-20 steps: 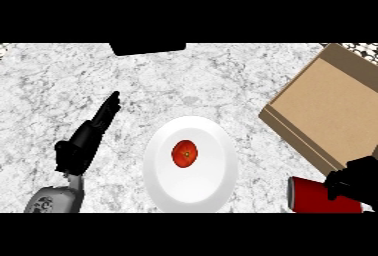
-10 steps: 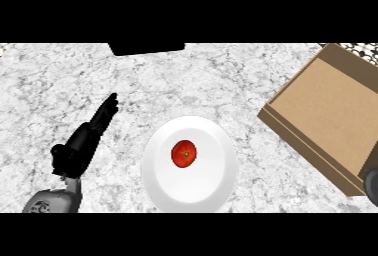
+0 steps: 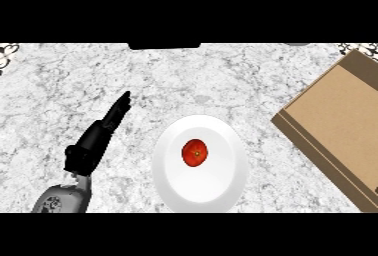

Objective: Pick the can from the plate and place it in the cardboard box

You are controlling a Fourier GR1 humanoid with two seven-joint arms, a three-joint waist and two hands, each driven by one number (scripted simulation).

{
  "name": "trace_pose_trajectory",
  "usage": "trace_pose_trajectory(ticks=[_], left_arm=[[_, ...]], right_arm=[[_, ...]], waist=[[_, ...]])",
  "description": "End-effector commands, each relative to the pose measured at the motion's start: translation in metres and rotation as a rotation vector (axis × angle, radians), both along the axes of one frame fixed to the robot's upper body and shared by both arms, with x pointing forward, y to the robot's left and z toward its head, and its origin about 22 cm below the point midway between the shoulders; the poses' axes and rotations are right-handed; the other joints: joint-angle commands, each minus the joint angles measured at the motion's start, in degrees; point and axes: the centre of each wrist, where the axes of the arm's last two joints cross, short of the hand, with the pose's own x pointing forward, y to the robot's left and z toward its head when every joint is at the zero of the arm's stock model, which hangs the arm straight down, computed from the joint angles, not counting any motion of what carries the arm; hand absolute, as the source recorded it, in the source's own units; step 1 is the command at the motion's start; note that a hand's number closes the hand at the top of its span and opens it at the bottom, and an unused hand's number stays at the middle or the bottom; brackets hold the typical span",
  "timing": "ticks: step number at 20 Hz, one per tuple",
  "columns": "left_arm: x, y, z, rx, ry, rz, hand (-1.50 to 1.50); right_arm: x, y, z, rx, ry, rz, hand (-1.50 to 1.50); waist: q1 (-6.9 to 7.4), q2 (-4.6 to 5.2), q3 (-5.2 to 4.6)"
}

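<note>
A white plate (image 3: 199,192) lies at the middle of the marble counter. On it sits a small red round thing (image 3: 195,152) with a dark spot on top, seen from above. The brown cardboard box (image 3: 336,125) lies at the right edge, tilted, about a hand's width from the plate. My left hand (image 3: 90,147) rests left of the plate with its fingers straight and pointing up the view, holding nothing. My right hand does not show, and no other can is in view.
A dark flat object (image 3: 164,45) sits at the counter's far edge, top centre. Patterned bits show at the top corners. Bare marble lies between the plate and the box and above the plate.
One second ago my right hand showed at the lower right, curled on a red can. It has since slid out past the lower right corner. The left hand has barely moved.
</note>
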Motion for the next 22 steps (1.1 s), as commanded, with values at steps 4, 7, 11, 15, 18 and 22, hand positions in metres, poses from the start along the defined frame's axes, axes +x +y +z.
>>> trace_pose_trajectory(ticks=[4,7,11,15,18,22], left_arm=[[0.005,0.001,-0.006,0.001,0.007,-0.027,0.00],[0.020,-0.006,0.001,-0.008,0.016,-0.055,0.00],[0.018,-0.014,0.008,0.004,0.007,-0.062,0.00],[0.007,-0.008,0.000,0.006,0.018,-0.066,0.00],[0.018,-0.020,0.016,-0.007,0.009,-0.069,0.00],[0.027,-0.020,0.000,-0.006,0.003,-0.075,0.00]], right_arm=[[-0.007,-0.021,0.025,0.084,0.053,0.126,1.50],[0.010,-0.012,0.030,0.099,0.068,0.107,1.50],[0.025,-0.004,0.038,0.103,0.081,0.057,1.50],[0.052,0.022,0.038,0.045,0.057,0.020,1.50],[0.064,0.021,0.016,-0.009,0.039,0.019,1.50],[0.095,0.041,-0.006,-0.050,0.051,-0.006,1.50]], waist=[[1.53,0.30,-0.04],[3.11,0.70,0.00],[3.27,0.55,-0.01],[3.81,0.57,-0.04],[3.76,0.63,0.00],[4.26,0.86,-0.02]])
